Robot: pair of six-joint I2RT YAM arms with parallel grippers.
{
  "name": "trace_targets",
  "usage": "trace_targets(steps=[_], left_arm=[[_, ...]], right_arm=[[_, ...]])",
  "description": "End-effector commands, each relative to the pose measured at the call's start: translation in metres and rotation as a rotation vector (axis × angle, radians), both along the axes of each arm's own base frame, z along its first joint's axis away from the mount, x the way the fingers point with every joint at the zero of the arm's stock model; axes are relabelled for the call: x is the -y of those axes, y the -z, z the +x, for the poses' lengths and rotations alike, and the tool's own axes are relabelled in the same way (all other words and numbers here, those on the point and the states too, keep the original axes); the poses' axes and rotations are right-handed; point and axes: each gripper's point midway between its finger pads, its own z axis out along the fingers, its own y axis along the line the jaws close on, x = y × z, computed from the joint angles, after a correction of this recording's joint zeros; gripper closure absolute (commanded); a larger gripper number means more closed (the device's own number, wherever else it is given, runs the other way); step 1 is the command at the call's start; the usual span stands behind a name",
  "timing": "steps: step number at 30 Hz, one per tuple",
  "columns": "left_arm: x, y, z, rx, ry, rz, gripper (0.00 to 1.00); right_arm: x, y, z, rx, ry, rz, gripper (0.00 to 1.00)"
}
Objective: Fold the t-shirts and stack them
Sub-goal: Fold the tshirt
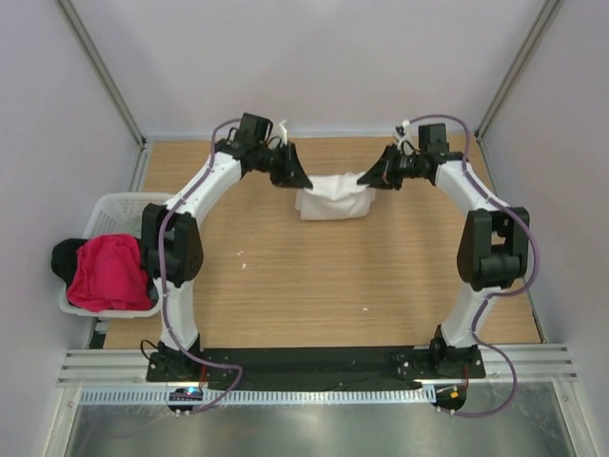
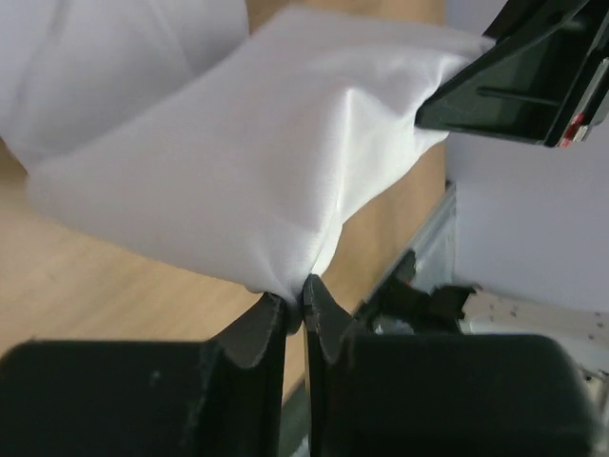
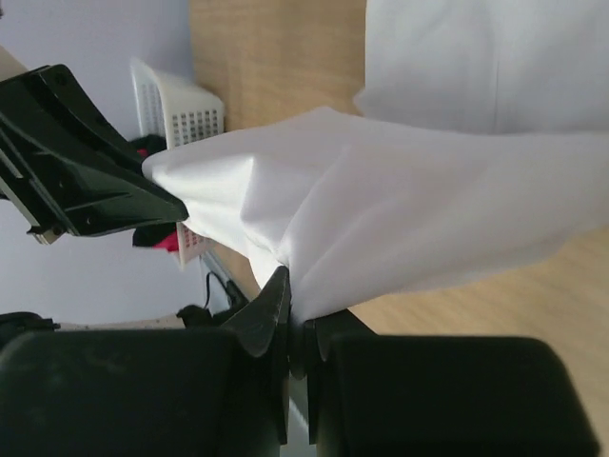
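Well, the wooden table (image 1: 285, 286) sits between pale walls, its near edge showing between the arm bases. At 12 o'clock the white t-shirt (image 1: 331, 202) stretches between the arms; from above, the arm ends hide the grip. Only the wrist views show left jaws and right jaws each squeezed tight on white cloth. At 9 o'clock a basket (image 1: 107, 208) holds the pink-red t-shirt (image 1: 108, 271), a black t-shirt (image 1: 63, 259) mostly hidden beside it.
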Motion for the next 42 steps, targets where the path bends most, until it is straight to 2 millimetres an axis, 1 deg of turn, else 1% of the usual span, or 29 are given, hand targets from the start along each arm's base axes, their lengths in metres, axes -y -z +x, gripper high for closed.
trace_targets(steps=[1,2,3,4,5,6,7,8,9,10,11,13,14,16,18,19,20,21,23,24,26,29,32,33,34,36,39,41,42], left_arm=[[-0.004,-0.006,0.068,0.209,-0.043,0.053,0.69],[-0.005,0.024,0.084,0.209,-0.046,0.105,0.54],[-0.014,0.030,0.105,0.255,-0.109,0.179,0.50],[-0.014,0.023,0.121,0.321,-0.128,0.200,0.45],[-0.017,0.025,0.132,0.385,-0.125,0.255,0.43],[-0.021,0.026,0.141,0.422,-0.152,0.320,0.35],[-0.031,0.015,0.149,0.476,-0.187,0.389,0.34],[-0.034,0.010,0.150,0.507,-0.179,0.417,0.33],[-0.039,-0.004,0.146,0.522,-0.189,0.419,0.30],[-0.044,-0.003,0.141,0.511,-0.187,0.434,0.30],[-0.047,-0.004,0.137,0.504,-0.183,0.438,0.30],[-0.057,-0.011,0.128,0.490,-0.191,0.436,0.30],[-0.060,-0.003,0.122,0.461,-0.183,0.441,0.31],[-0.069,0.000,0.117,0.428,-0.185,0.429,0.31],[-0.076,0.012,0.111,0.369,-0.182,0.410,0.31],[-0.080,0.023,0.111,0.334,-0.181,0.406,0.32],[-0.078,0.026,0.109,0.307,-0.163,0.363,0.32],[-0.086,0.030,0.112,0.274,-0.172,0.337,0.35],[-0.088,0.038,0.114,0.182,-0.160,0.218,0.40],[-0.088,0.040,0.113,0.154,-0.156,0.175,0.41],[-0.093,0.042,0.115,0.129,-0.172,0.136,0.42],[-0.075,0.031,0.107,0.134,-0.093,0.026,0.42],[-0.046,0.015,0.102,0.146,0.007,-0.138,0.41],[-0.041,0.022,0.102,0.120,0.028,-0.169,0.41],[-0.035,0.018,0.098,0.110,0.062,-0.214,0.41],[-0.022,0.021,0.097,0.094,0.084,-0.260,0.41],[-0.005,0.014,0.092,0.076,0.130,-0.333,0.41],[0.006,0.019,0.088,0.054,0.165,-0.370,0.41],[0.010,0.017,0.091,0.054,0.170,-0.392,0.41]], right_arm=[[0.001,0.002,0.064,0.151,-0.004,-0.030,0.87],[0.001,0.013,0.076,0.156,0.002,-0.057,0.57],[0.001,0.007,0.093,0.206,0.004,-0.069,0.49],[0.001,0.024,0.102,0.194,-0.005,-0.078,0.44],[0.003,0.013,0.116,0.261,-0.005,-0.112,0.37],[0.005,0.011,0.118,0.265,-0.005,-0.132,0.31],[0.008,0.002,0.119,0.289,-0.006,-0.142,0.30],[0.012,-0.006,0.120,0.330,-0.015,-0.164,0.29],[0.014,-0.011,0.115,0.328,-0.017,-0.176,0.29],[0.018,-0.014,0.112,0.335,-0.017,-0.189,0.29],[0.021,-0.025,0.106,0.369,-0.026,-0.208,0.29],[0.028,-0.015,0.095,0.349,-0.027,-0.263,0.29],[0.031,-0.015,0.087,0.358,-0.039,-0.288,0.29],[0.035,-0.009,0.079,0.344,-0.038,-0.315,0.29],[0.041,0.001,0.072,0.336,-0.048,-0.358,0.29],[0.044,0.006,0.070,0.334,-0.056,-0.378,0.29],[0.046,0.010,0.070,0.336,-0.065,-0.395,0.29],[0.049,0.022,0.069,0.318,-0.090,-0.420,0.29],[0.052,0.029,0.075,0.317,-0.099,-0.449,0.29],[0.054,0.037,0.077,0.303,-0.104,-0.454,0.28],[0.054,0.042,0.082,0.304,-0.108,-0.458,0.28],[0.055,0.055,0.084,0.279,-0.114,-0.468,0.28],[0.056,0.071,0.092,0.253,-0.107,-0.456,0.28],[0.056,0.075,0.094,0.248,-0.102,-0.453,0.28],[0.056,0.076,0.098,0.253,-0.098,-0.451,0.27],[0.053,0.081,0.108,0.255,-0.098,-0.430,0.27],[0.052,0.088,0.125,0.252,-0.083,-0.398,0.26],[0.053,0.087,0.136,0.259,-0.068,-0.379,0.26],[0.054,0.097,0.139,0.236,-0.060,-0.356,0.26]])
